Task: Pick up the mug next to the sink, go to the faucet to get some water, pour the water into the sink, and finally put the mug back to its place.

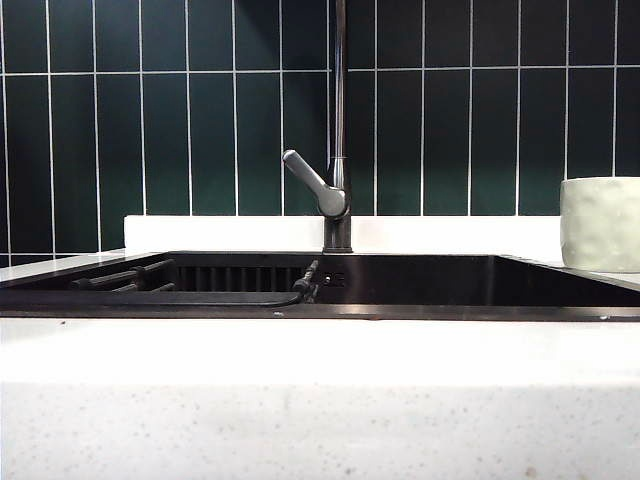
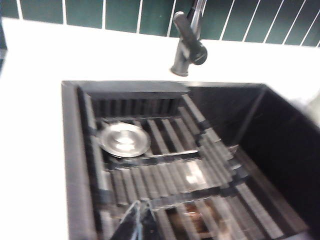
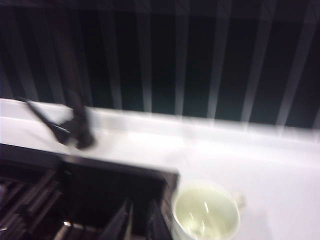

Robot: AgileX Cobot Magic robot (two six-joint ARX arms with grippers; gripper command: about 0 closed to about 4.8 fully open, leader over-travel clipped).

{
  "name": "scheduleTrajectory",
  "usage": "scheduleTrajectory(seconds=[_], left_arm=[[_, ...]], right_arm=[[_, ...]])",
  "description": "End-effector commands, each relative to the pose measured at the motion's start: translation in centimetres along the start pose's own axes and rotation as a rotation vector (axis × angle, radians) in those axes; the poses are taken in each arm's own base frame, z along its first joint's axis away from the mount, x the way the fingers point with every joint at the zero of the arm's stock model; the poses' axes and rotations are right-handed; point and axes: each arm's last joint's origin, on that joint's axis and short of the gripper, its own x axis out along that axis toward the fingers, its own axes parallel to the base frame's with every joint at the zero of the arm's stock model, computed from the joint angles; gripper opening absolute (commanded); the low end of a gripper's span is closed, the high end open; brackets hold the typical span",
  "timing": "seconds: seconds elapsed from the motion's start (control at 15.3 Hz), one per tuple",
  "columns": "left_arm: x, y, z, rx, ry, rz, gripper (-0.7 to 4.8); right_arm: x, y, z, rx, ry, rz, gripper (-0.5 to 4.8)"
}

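A cream mug (image 3: 206, 212) stands on the counter (image 3: 280, 175) beside the sink (image 1: 420, 280), likely rigid, breakable, best pinched at its rim; right gripper (image 3: 140, 222) hovers nearby, jaws slightly parted and empty; left gripper (image 2: 137, 222) clenched over the basin.

Dark rectangular sink (image 1: 480, 282): basin right of the tall dark-metal faucet (image 1: 338, 150) is unobstructed. Left part is covered by a black slatted rack (image 2: 165, 170). A cream dimpled mug (image 1: 600, 223) blocks the counter right of the sink.

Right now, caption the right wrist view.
Right tool above sink corner, mug standing free on counter beside it.
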Motion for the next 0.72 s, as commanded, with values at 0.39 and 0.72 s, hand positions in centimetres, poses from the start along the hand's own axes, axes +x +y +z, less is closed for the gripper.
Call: scheduleTrajectory(seconds=[0.39, 0.72], left_arm=[[0.2, 0.1, 0.0, 0.095, -0.066, 0.013, -0.06], [1.0, 1.0, -3.0, 0.081, -0.017, 0.152, -0.06]], right_arm=[[-4.0, 0.5, -7.8, -0.072, -0.062, 0.021, 0.52], [-2.7, 0.3, -13.9, 0.061, 0.066, -0.18, 0.52]])
